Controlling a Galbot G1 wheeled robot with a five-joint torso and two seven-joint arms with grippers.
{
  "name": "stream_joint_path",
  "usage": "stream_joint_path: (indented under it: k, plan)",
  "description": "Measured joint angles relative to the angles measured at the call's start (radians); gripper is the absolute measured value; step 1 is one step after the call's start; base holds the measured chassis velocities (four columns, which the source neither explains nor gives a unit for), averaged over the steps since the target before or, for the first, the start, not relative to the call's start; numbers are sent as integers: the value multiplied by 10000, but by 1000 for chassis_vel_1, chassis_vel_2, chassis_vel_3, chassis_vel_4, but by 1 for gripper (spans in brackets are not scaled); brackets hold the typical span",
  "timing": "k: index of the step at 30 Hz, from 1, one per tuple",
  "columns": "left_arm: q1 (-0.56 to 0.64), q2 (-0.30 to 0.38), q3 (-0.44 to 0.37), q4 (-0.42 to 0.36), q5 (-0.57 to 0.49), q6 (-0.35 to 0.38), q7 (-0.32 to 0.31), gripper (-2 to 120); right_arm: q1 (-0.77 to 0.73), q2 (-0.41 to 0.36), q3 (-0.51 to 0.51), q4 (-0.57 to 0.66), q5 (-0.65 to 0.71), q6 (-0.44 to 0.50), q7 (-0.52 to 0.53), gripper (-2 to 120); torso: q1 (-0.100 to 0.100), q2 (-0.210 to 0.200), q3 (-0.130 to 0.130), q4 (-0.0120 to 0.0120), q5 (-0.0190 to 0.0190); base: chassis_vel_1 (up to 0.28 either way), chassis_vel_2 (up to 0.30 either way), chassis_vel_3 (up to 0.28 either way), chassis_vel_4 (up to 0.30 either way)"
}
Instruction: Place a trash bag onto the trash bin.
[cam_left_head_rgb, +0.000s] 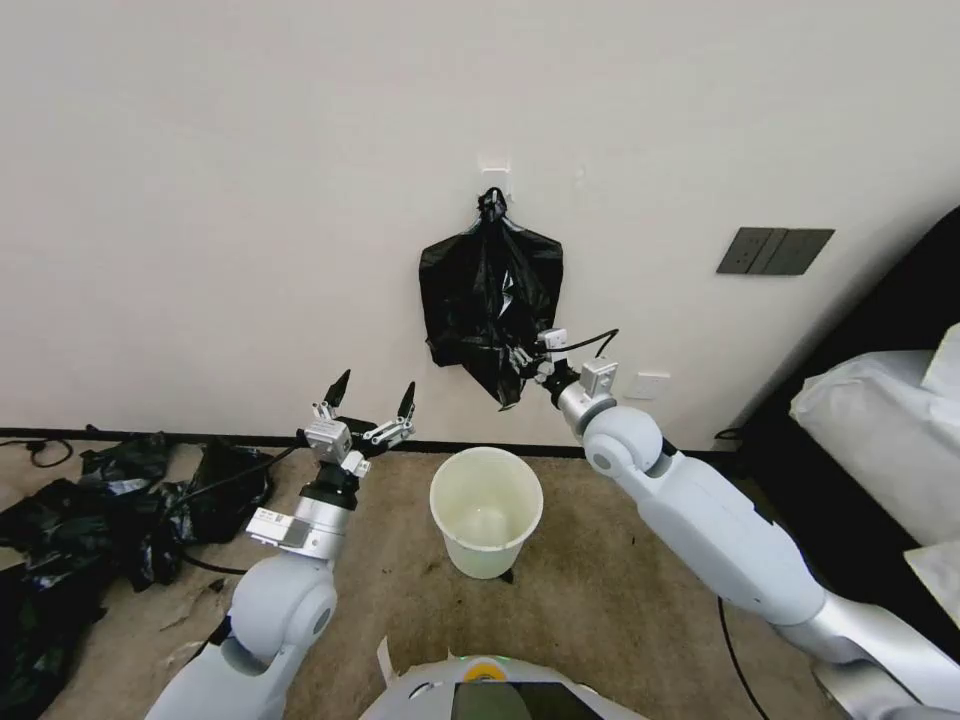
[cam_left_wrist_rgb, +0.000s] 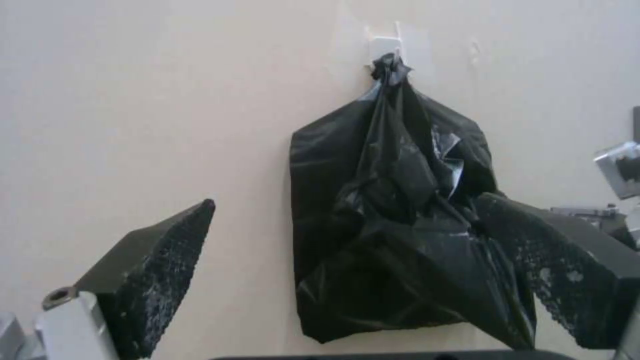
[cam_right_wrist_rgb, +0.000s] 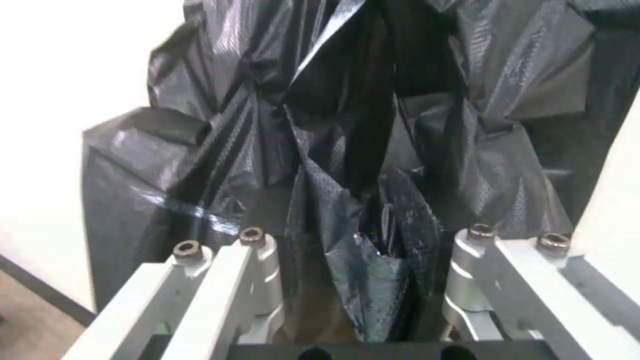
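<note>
Wall hook (cam_left_head_rgb: 493, 180) holds bag bundle (cam_left_head_rgb: 490, 300); right gripper (cam_left_head_rgb: 527, 358) closing on its fold, fingertips hidden; left gripper (cam_left_head_rgb: 372, 392) wide open nr trash bin (cam_left_head_rgb: 487, 510).

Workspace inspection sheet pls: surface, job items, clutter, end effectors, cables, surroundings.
Surface: carpet floor, some debris near the bin.
Job's things: trash bin upright on the carpet, unlined; black bags hang from a wall hook.
Clutter: heap of black bags on the floor at left.
Grippers: left end effector open, raised left of the bin, holding nothing; right end effector closing on film at the hanging bags' lower edge.
Cables: black cable along the skirting at left.
Surroundings: wall plate; white-covered furniture at right.
</note>
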Motion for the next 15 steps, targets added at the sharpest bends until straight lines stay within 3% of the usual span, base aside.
stream_joint_path:
  k: [4,7,9,15]
  plan:
    - [-34,9,-2,19,-40,0,3,100,394,28,-282,-236,-386,-380,338,46,0,0,0,0,1,0,0,0,0]
    - [-47,9,-3,33,-56,0,3,100,582,37,-425,-315,-484,-655,519,48,0,0,0,1,0,0,0,0,0]
    - [-81,4,-3,35,-72,0,3,100,757,45,-527,-409,-496,-895,705,37,0,0,0,1,0,0,0,0,0]
    - [-116,22,-4,46,-108,0,-1,100,825,37,-540,-483,-462,-990,892,21,0,0,0,0,0,0,0,0,0]
